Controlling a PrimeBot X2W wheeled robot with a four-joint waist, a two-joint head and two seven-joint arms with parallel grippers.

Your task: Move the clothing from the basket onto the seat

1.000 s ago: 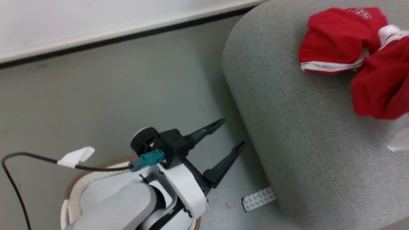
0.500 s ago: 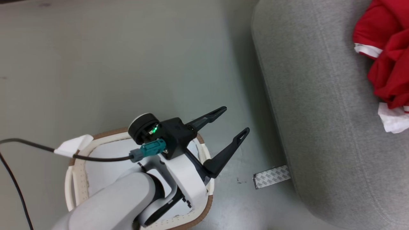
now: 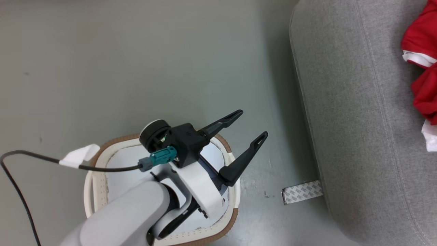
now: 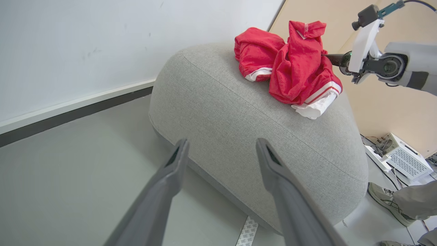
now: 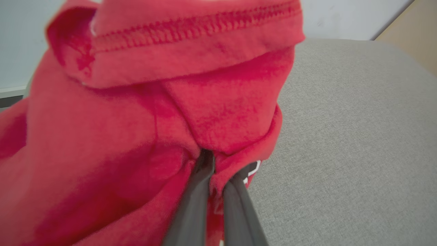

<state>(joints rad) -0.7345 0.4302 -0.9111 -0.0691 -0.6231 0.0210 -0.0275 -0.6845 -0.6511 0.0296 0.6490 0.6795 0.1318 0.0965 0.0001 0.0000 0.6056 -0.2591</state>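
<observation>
The red clothing (image 4: 293,65) lies bunched on the grey seat (image 4: 239,112), with a small white cloth (image 4: 312,108) at its near edge. In the head view the clothing (image 3: 423,99) sits at the right edge, on the seat (image 3: 358,119). My right gripper (image 5: 216,167) is shut on a fold of the red clothing (image 5: 119,136), and its arm (image 4: 375,58) reaches in from the right. My left gripper (image 3: 252,123) hangs open and holds nothing above the basket (image 3: 99,153), whose pale lining shows around my forearm. In its wrist view the left gripper (image 4: 222,147) points at the seat's side.
A grey-patterned tape strip (image 3: 302,192) lies on the floor at the seat's base, between basket and seat. A black cable (image 3: 34,159) trails left of the basket. A person's shoe (image 4: 385,201) and a white box (image 4: 406,157) sit beyond the seat.
The head camera has tipped down and left, so the basket shows more fully and the clothing has slid to the right edge. My left gripper stays open over the basket.
</observation>
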